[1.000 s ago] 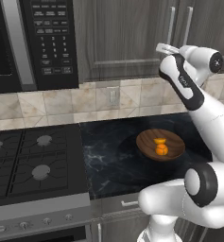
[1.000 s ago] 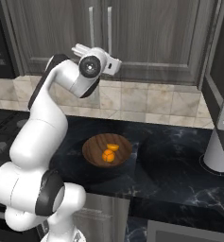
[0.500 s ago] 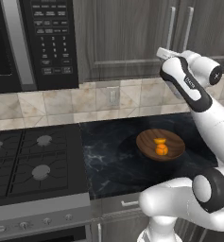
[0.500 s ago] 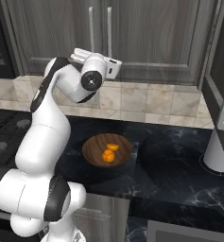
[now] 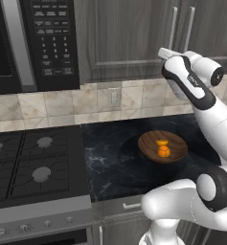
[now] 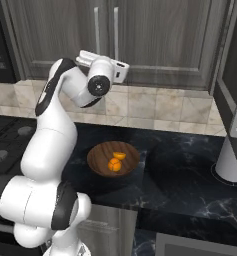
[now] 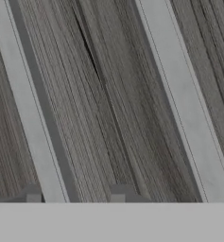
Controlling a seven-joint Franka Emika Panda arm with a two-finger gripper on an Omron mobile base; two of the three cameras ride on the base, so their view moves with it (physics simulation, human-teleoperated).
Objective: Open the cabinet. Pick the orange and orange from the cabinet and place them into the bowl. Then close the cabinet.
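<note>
now | arm is holding its hand about as high as a second ago, up against the closed cabinet [image 6: 155,35] doors | gripper [image 7: 75,194] is sitting at the handles [image 7: 189,108], fingers partly apart, cannot tell if gripping | both oranges [image 6: 115,161] are lying in the bowl [image 6: 97,152] on the counter [image 6: 180,175], unmoved
</note>
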